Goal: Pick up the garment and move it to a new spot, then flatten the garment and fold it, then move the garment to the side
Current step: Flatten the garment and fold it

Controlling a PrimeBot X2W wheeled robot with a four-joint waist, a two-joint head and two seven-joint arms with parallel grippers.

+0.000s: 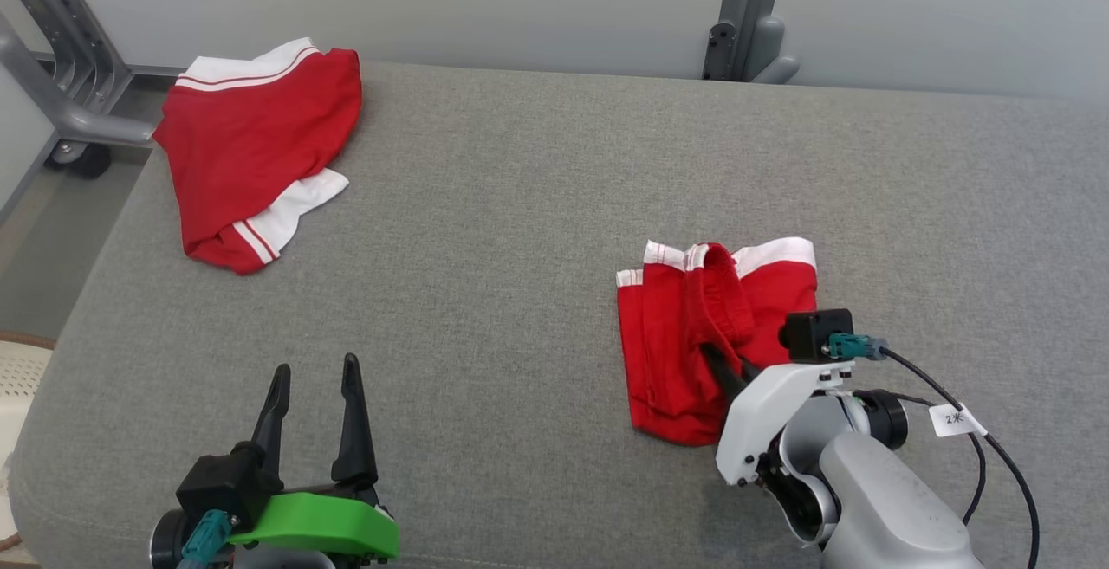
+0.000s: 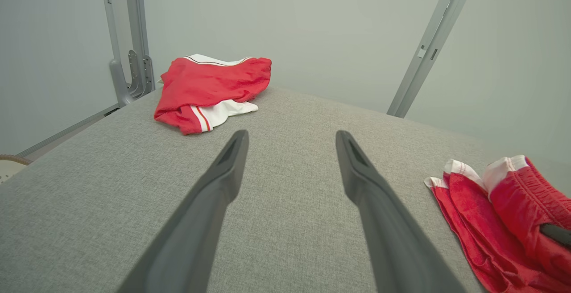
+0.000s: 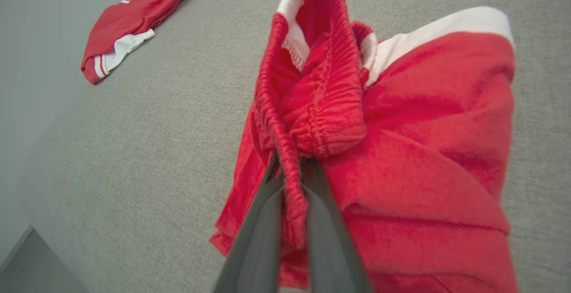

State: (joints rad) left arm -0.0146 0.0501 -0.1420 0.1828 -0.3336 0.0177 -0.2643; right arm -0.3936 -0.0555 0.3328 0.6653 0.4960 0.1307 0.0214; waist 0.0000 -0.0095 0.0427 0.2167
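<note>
The garment (image 1: 710, 335) is a pair of red shorts with white hems, bunched at the right middle of the grey table (image 1: 520, 231). My right gripper (image 1: 723, 365) is shut on the garment's elastic waistband. In the right wrist view the waistband fold (image 3: 292, 181) is pinched between the two dark fingers (image 3: 258, 235). The garment's edge (image 2: 490, 212) also lies at the right of the left wrist view. At the table's near left my left gripper (image 1: 314, 378) is open with nothing between its fingers (image 2: 214, 190).
A second red and white garment (image 1: 251, 149) lies crumpled at the table's far left corner, also seen from the left wrist (image 2: 209, 90) and from the right wrist (image 3: 129, 25). Grey metal frame posts (image 1: 745, 15) stand behind the table. A pale basket rim (image 1: 17, 378) sits left of it.
</note>
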